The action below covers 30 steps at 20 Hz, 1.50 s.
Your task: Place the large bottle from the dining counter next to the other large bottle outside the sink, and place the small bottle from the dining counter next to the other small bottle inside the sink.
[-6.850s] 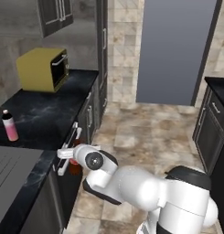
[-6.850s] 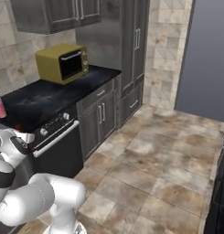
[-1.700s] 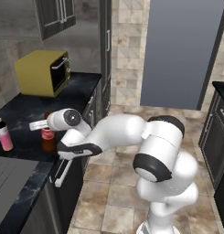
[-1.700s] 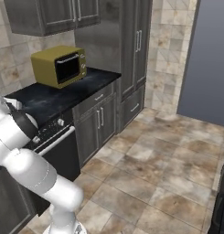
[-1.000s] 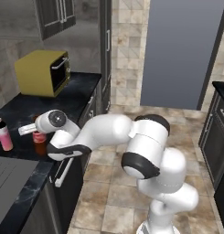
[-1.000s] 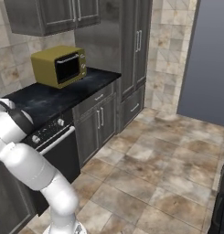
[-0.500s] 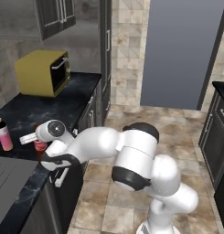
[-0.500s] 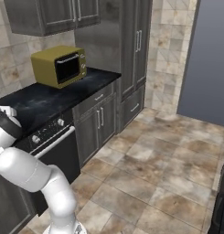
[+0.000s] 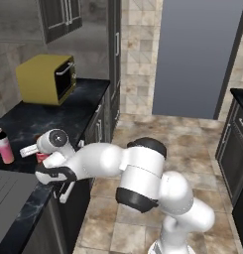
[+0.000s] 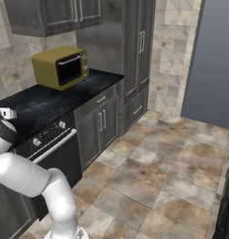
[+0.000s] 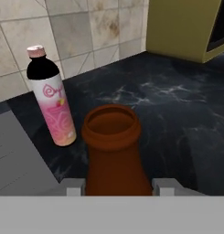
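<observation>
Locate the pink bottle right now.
The pink bottle stands upright on the black counter by the tiled wall, upper left in the hand view, just beyond the brown bottle; far left in the left base view.

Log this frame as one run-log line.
phase: placing | hand: shut on brown bottle | pink bottle: upright on counter beside sink | brown bottle: not yet released

brown bottle (image 11: pixel 114 151) body below picture edge
</observation>
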Available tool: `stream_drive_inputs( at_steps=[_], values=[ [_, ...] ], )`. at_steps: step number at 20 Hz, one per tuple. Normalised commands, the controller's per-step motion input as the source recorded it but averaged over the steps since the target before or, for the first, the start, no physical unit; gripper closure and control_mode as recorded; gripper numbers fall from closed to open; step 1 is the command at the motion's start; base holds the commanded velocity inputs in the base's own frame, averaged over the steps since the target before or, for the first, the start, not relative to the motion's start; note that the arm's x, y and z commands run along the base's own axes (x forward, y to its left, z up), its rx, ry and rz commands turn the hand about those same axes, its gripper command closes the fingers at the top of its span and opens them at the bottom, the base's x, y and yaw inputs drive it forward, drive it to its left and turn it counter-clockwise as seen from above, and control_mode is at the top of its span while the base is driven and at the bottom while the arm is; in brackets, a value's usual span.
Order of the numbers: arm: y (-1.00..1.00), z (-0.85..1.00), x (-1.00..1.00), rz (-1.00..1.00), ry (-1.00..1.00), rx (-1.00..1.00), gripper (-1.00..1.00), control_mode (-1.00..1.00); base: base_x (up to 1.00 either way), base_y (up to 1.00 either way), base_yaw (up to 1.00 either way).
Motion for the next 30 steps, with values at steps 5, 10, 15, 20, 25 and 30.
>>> stream_drive_inputs(
  at_steps=[5, 10, 15, 20, 25, 30],
  values=[
    [0.0, 0.02, 0.0, 0.0, -0.06, 0.0, 1.0, -1.0, 0.0, 0.0, 0.0],
    [0.01, 0.09, 0.0, 0.0, -0.09, 0.0, 1.0, -1.0, 0.0, 0.0, 0.0],
    [0.0, 0.13, 0.01, 0.0, -0.09, 0.0, 1.0, -1.0, 0.0, 0.0, 0.0],
    [-0.01, 0.16, 0.07, 0.0, -0.07, 0.01, 1.0, -1.0, 0.0, 0.0, 0.0],
    [-0.09, 0.12, 0.15, 0.0, -0.05, 0.11, 1.0, -1.0, 0.0, 0.0, 0.0],
    [0.0, -0.02, 0.24, 0.0, -0.01, 0.18, 1.0, -1.0, 0.0, 0.0, 0.0]
  ],
)
